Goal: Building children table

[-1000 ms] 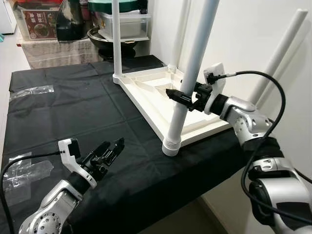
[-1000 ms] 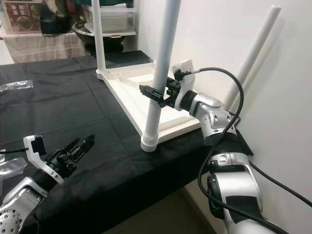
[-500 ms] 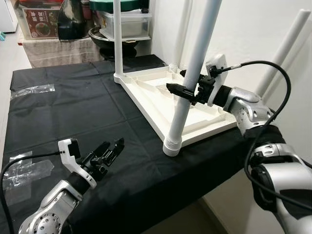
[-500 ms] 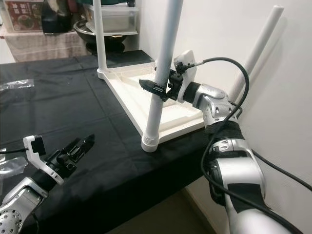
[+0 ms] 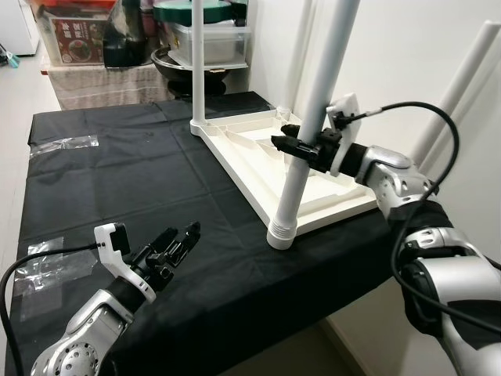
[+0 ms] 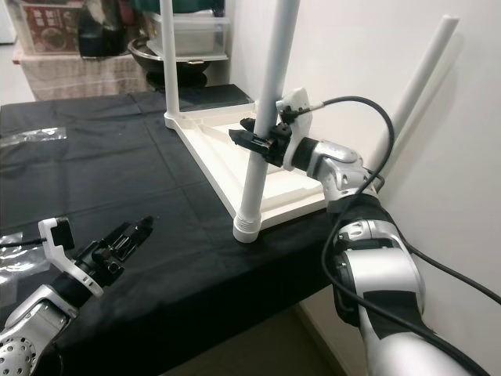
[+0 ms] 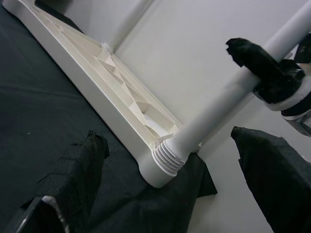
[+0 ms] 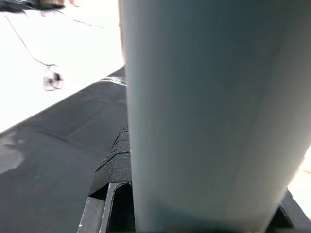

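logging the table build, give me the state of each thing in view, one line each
white tabletop: upside down on the black cloth, ribbed underside up
near leg: upright, seated in the corner socket
far leg: upright in its corner
loose leg: leaning against the wall
right gripper: shut on near leg
left gripper: open, above the cloth, holding nothing
plastic bags: flat on the cloth

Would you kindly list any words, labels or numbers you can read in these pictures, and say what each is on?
Red box on the far shelf: printed label with a picture, text too small and blurred to read.
White table top, table leg, both arms: no legible text or markings.
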Controlling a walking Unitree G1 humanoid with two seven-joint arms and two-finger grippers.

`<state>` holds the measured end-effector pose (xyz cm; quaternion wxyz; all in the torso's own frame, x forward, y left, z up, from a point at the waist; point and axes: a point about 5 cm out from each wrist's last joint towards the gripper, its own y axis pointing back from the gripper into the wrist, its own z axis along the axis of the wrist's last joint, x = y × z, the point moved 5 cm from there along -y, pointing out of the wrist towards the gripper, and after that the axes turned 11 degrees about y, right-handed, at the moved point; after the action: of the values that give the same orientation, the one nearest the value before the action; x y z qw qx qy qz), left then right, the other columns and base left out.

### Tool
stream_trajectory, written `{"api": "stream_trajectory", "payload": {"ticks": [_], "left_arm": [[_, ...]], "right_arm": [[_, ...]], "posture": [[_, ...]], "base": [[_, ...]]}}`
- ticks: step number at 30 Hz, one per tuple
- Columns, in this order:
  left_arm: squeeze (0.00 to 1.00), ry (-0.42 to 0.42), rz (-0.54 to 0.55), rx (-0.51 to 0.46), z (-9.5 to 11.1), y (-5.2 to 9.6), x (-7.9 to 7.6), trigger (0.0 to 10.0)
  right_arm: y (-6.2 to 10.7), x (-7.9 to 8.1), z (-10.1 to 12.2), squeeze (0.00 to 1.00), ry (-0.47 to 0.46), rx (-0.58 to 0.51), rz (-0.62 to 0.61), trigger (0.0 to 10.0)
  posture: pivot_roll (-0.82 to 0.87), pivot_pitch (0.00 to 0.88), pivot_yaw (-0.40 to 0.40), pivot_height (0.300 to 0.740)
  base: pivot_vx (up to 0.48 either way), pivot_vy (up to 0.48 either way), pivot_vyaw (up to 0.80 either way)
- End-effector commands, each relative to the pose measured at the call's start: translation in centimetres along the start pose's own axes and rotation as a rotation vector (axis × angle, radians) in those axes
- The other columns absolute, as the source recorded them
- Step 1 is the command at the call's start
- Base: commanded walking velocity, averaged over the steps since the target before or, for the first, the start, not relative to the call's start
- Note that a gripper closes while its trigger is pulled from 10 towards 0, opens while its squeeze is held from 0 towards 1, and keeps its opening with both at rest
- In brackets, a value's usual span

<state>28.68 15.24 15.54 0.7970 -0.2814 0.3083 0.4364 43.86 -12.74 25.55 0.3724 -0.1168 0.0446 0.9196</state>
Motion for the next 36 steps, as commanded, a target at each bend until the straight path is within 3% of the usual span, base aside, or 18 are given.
{"api": "stream_trajectory", "payload": {"ticks": [1, 6, 8, 10, 11, 12, 14, 15, 16, 17, 20, 24, 36], "left_arm": [[0.0, 0.003, -0.011, 0.01, -0.4, -0.1, -0.2, 10.0], [0.0, 0.004, -0.011, 0.009, -0.4, 0.0, -0.2, 10.0], [0.0, 0.007, -0.008, 0.008, -0.5, 0.0, -0.2, 10.0], [0.0, 0.007, -0.008, 0.008, -0.5, 0.0, -0.2, 10.0], [0.0, 0.008, -0.007, 0.008, -0.5, 0.0, -0.2, 10.0], [0.0, 0.008, -0.007, 0.008, -0.5, 0.0, -0.2, 10.0], [0.0, 0.008, -0.007, 0.01, -0.5, 0.0, -0.2, 10.0], [0.0, 0.008, -0.007, 0.01, -0.5, 0.0, -0.2, 10.0], [0.0, 0.006, -0.007, 0.009, -0.4, 0.0, -0.2, 10.0], [0.0, 0.006, -0.007, 0.009, -0.4, 0.0, -0.2, 10.0], [0.0, 0.001, -0.005, 0.001, -0.2, 0.1, -0.2, 10.0], [0.0, 0.006, 0.002, -0.002, -0.4, 0.3, -0.1, 10.0], [0.0, 0.011, 0.005, -0.002, -0.4, 0.2, 0.0, 10.0]], "right_arm": [[1.1, -1.5, -3.4, 0.0, 0.027, 0.188, -0.141, 0.0], [1.2, -2.0, -4.6, 0.0, 0.02, 0.25, -0.222, 0.0], [2.1, -3.5, -7.4, 0.0, -0.06, 0.363, -0.599, 0.0], [2.1, -3.5, -7.4, 0.0, -0.06, 0.363, -0.599, 0.0], [2.6, -3.4, -8.6, 0.0, -0.103, 0.391, -0.761, 0.0], [2.6, -3.4, -8.6, 0.0, -0.103, 0.391, -0.761, 0.0], [2.2, -0.9, -10.1, 0.0, -0.2, 0.4, -0.929, 0.0], [2.2, -0.9, -10.1, 0.0, -0.2, 0.4, -0.929, 0.0], [1.7, 0.9, -10.2, 0.0, -0.238, 0.385, -0.972, 0.0], [1.7, 0.9, -10.2, 0.0, -0.238, 0.385, -0.972, 0.0], [1.1, 3.3, -9.3, 0.0, -0.264, 0.332, -1.0, 0.0], [1.3, 3.7, -9.0, 0.0, -0.217, 0.325, -0.986, 0.0], [2.0, 3.6, -9.4, 0.0, -0.21, 0.42, -1.054, 0.0]], "posture": [[0.06, 0.0, -0.129, 0.74], [0.06, 0.0, -0.132, 0.74], [0.06, 0.0, -0.128, 0.74], [0.06, 0.0, -0.128, 0.74], [0.06, 0.0, -0.125, 0.74], [0.06, 0.0, -0.125, 0.74], [0.06, 0.0, -0.118, 0.74], [0.06, 0.0, -0.118, 0.74], [0.06, 0.0, -0.118, 0.74], [0.06, 0.0, -0.118, 0.74], [0.06, 0.0, -0.126, 0.74], [0.06, 0.0, -0.128, 0.74], [0.05, 0.0, -0.128, 0.74]], "base": [[0.0, 0.0, 0.0], [0.0, 0.0, 0.0], [0.0, 0.0, 0.0], [0.0, 0.0, 0.0], [0.0, 0.0, 0.0], [0.0, 0.0, 0.0], [0.0, 0.0, 0.0], [0.0, 0.0, 0.0], [0.0, 0.0, 0.0], [0.0, 0.0, 0.0], [0.0, 0.0, 0.0], [0.0, 0.0, 0.0], [0.0, 0.0, 0.0]]}}
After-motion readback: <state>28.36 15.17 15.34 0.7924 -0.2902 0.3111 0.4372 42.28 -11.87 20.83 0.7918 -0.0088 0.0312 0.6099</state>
